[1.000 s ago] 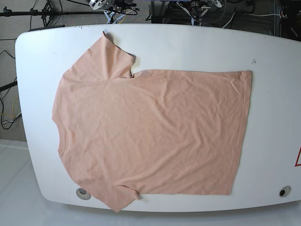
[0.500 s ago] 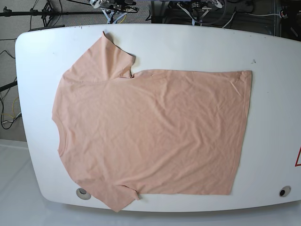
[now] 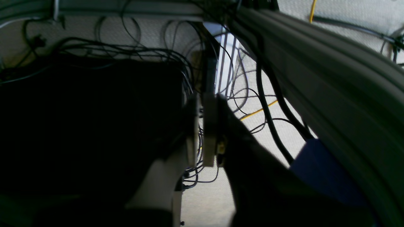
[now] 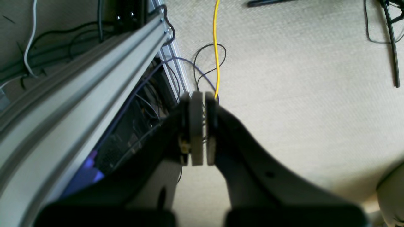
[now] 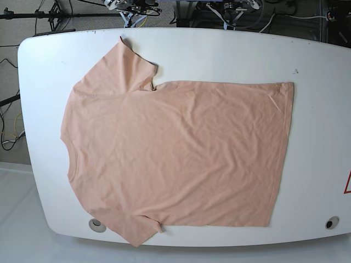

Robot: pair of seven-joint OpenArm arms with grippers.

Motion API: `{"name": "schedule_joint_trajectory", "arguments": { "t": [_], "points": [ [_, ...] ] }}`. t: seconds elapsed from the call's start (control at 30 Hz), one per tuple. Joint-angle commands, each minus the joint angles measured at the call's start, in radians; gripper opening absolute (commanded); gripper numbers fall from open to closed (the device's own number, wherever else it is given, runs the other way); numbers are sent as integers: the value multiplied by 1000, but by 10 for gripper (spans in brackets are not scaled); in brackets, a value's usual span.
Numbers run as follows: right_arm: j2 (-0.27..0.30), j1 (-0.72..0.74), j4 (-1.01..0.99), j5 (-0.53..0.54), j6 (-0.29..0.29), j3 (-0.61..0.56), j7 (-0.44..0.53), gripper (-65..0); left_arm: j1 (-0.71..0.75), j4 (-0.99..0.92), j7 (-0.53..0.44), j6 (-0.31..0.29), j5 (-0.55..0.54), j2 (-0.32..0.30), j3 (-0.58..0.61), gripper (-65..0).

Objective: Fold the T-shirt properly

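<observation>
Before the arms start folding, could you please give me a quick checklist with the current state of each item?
1. T-shirt spread flat, unfolded: ok.
2. Shirt fully on the table: not ok, lower sleeve tip overhangs the near edge.
3. Left hand shut, holding nothing: ok.
4. Right hand shut, holding nothing: ok.
5. Both hands off the table, over cables and floor: ok.
6. Fabric smooth: not ok, light wrinkles.

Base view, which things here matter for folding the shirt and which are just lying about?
Belongs to the job:
- plain peach short-sleeved cotton T-shirt, spread flat
- white rounded table under it

Just lying about:
- black cables on the floor
- yellow cable
- grey metal rail
</observation>
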Motion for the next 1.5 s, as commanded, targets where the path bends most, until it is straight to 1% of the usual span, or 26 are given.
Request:
{"name": "schedule_joint_trajectory", "arguments": {
  "t": [0.0,0.03,0.1,0.37,0.43,0.7,0.77,0.9,1.47],
  "points": [
    [3,-6,8,8,12,5,2,-646,5,-2,3,2,-5,3,1,-629],
    [4,-7,12,10,17,6,1,-646,6,-2,3,2,-3,3,0,-629],
    [7,-27,25,8,51,5,10,-646,18,-2,2,1,-6,5,2,-627],
    [10,-46,50,14,90,3,10,-646,36,4,-3,0,-7,6,3,-626],
    [10,-47,40,4,80,-2,21,-643,27,4,-9,1,-9,-1,5,-626],
    [8,-54,34,-7,74,-4,45,-643,24,4,-8,0,-11,0,5,-626],
    [5,-51,41,-6,73,-3,25,-644,25,1,-15,2,-17,-2,4,-623],
    [5,-48,39,-5,70,-4,17,-644,25,2,-13,2,-18,-2,5,-623],
    [-1,-49,46,-2,77,-1,27,-649,42,-2,-17,9,-30,-9,8,-620]
  ]
}}
